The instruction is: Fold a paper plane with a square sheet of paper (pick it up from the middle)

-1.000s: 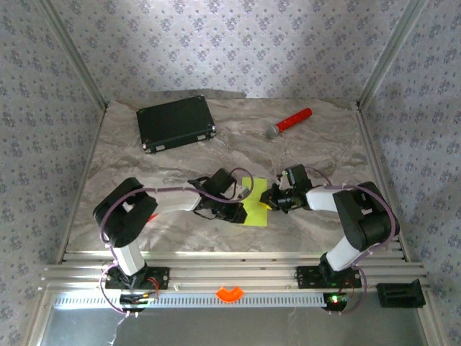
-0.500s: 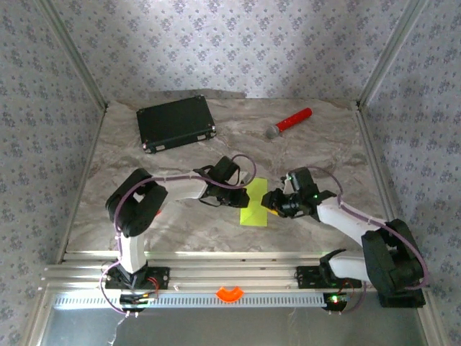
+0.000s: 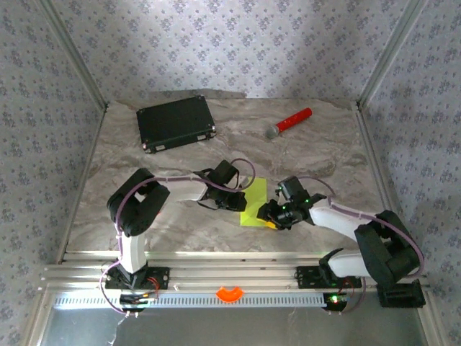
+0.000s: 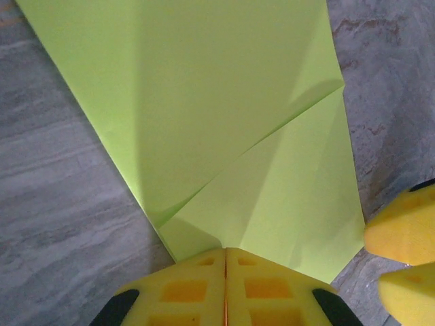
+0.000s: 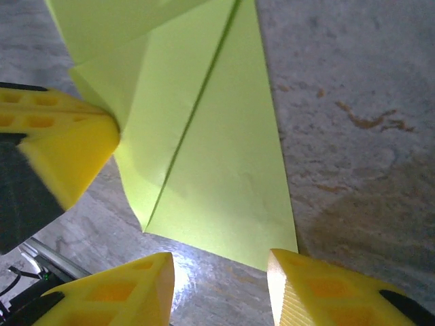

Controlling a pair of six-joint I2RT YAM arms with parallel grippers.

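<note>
Right gripper [image 5: 221, 266]: shifted nearer, jaws spread at near corner of lime sheet of paper [image 4: 224, 102] (partly folded); left gripper [image 4: 225, 257] pinching its edge.

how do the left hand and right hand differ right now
The left hand is shut, pinching an edge of the green paper; the right hand is open and grips nothing. The left hand is at the paper's left side, the right hand at its near right corner. Both have yellow fingers.
</note>
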